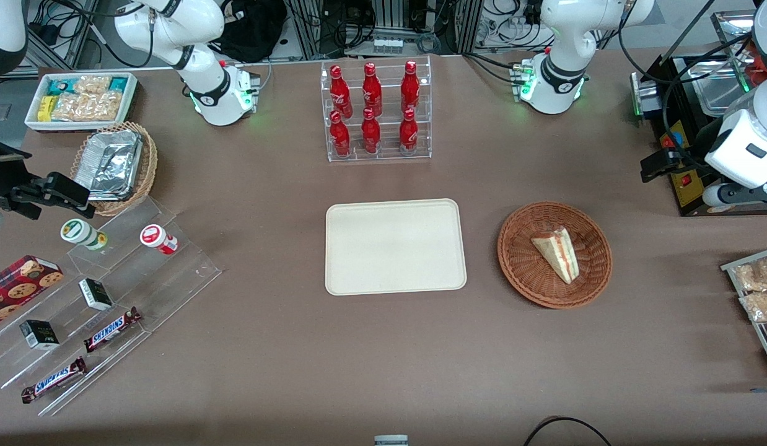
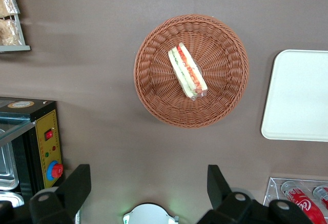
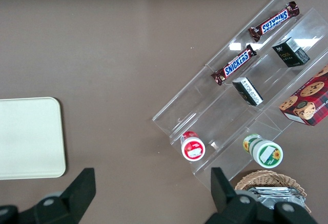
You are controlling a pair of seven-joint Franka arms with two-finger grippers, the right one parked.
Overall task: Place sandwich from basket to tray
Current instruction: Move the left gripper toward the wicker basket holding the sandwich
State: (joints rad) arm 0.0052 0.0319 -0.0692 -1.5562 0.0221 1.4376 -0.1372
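Nearest my wrist camera are the gripper (image 2: pixel 144 193) fingers (image 2: pixel 77 183), spread wide with nothing between them, high above the table (image 1: pixel 371 347) and well clear of the basket (image 1: pixel 520 272). I see the sandwich (image 1: pixel 557 253) lying in the basket, roughly at its middle. I judge it light, soft and easily crushed, so I would pinch across the bread faces at the thick end, gently. Beside the basket toward the parked arm's end sits the tray (image 1: pixel 395 246), bare. Nothing stands between them; the bottle rack (image 1: pixel 375 109) is well apart.
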